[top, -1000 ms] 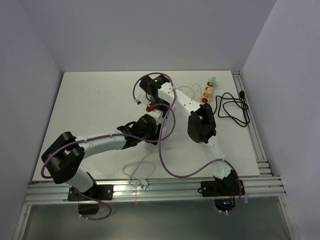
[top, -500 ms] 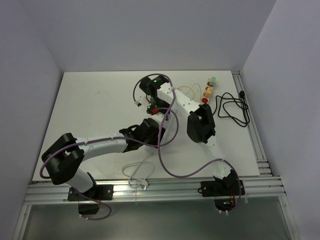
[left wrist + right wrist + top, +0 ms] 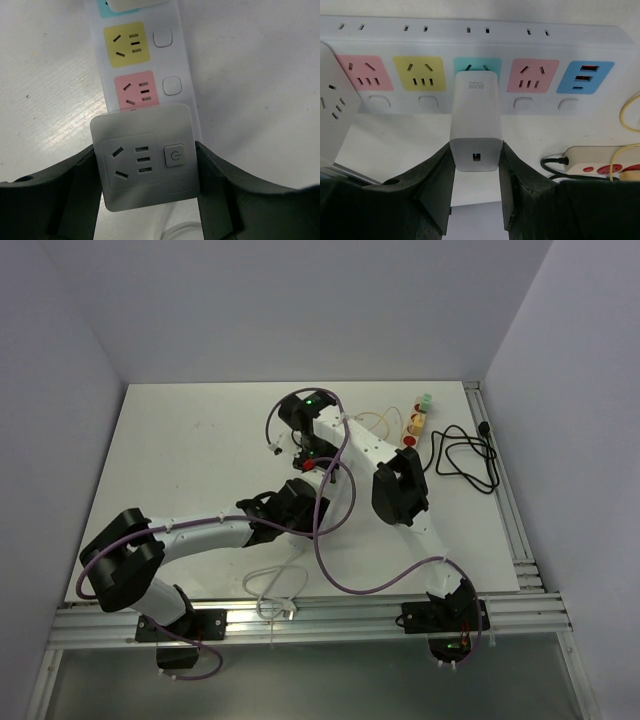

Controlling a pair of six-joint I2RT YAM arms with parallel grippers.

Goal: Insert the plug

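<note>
A white plug (image 3: 475, 120), a boxy charger, sits between my right gripper's (image 3: 476, 156) fingers, which are shut on its sides. Its front end is at the teal socket (image 3: 492, 64) of a long white power strip (image 3: 600, 45); its prongs are hidden. My left gripper (image 3: 147, 167) is shut on the strip's grey end block (image 3: 145, 157), one finger pressed against each side. Pink and yellow sockets (image 3: 126, 44) run along the power strip (image 3: 182, 65) away from it. In the top view both grippers meet mid-table, left gripper (image 3: 298, 496), right gripper (image 3: 305, 448), and the arms hide most of the strip.
A small second power strip (image 3: 414, 420) with a yellowish cable lies at the back right, beside a coiled black cable (image 3: 465, 455). A white cable (image 3: 268, 585) loops near the front edge. Metal rails (image 3: 520, 540) run down the table's right side.
The left forearm and elbow have drifted slightly left and toward the front. The right wrist has shifted a little to the right. Both grips are unchanged.
</note>
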